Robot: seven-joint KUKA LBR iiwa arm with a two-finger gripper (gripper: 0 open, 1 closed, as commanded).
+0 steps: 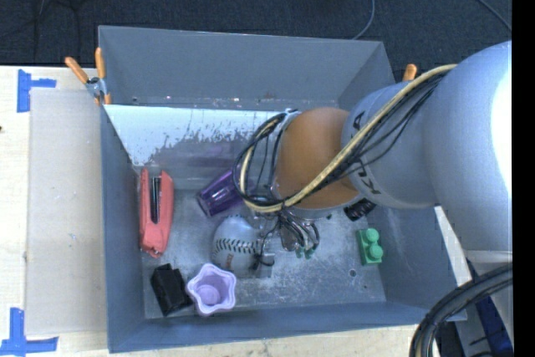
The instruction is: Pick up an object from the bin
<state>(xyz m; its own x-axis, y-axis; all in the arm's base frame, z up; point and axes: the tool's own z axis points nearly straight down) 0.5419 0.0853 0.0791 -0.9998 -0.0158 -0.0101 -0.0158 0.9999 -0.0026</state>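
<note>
Several small things lie scattered on the floor of the bin, none stacked, so each could be reached on its own. At the far left we see a red stapler lying lengthwise along the wall. Below it a black block touches a lilac flower-shaped cup. Further in, a purple cup lies tipped on its side. Just below it sits a pale ball with dark stitching, in the lower middle of the floor. The gripper hangs low just beside the ball's right flank, under the arm's orange cover. We judge the ball the nearest candidate. Whether the gripper is spread or closed we cannot tell. A green block lies apart at the right.
</note>
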